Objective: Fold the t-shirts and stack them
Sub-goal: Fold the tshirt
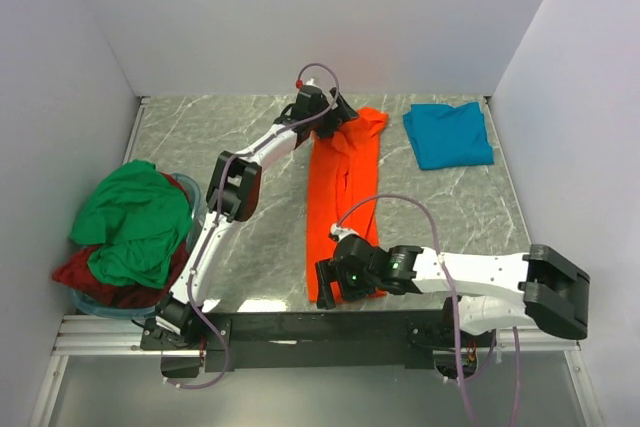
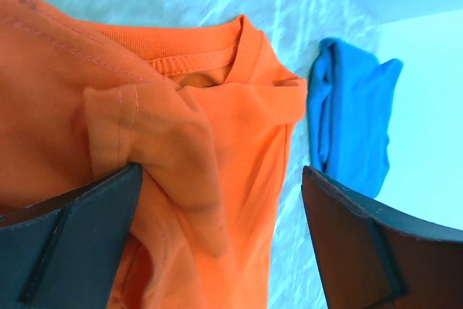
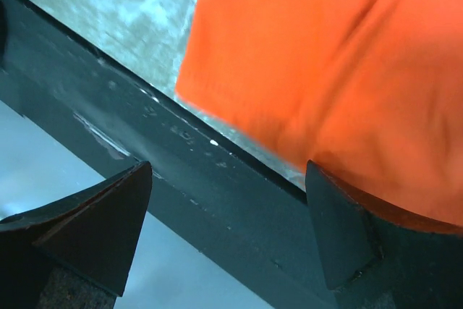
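Note:
The orange t-shirt (image 1: 343,197) lies folded into a long narrow strip down the middle of the table. My left gripper (image 1: 328,125) is open over its collar end; in the left wrist view the collar (image 2: 195,52) and a loose sleeve flap (image 2: 170,150) lie between the spread fingers. My right gripper (image 1: 332,285) is open at the shirt's near hem (image 3: 318,70), just above the table's front edge. The teal blue t-shirt (image 1: 448,133) lies folded at the back right and shows in the left wrist view (image 2: 354,121). The green t-shirt (image 1: 133,219) lies bunched on the dark red t-shirt (image 1: 100,282).
The green and dark red shirts sit in a round basket (image 1: 192,209) at the left edge. A black rail (image 3: 217,200) runs along the table's front edge. White walls close the back and sides.

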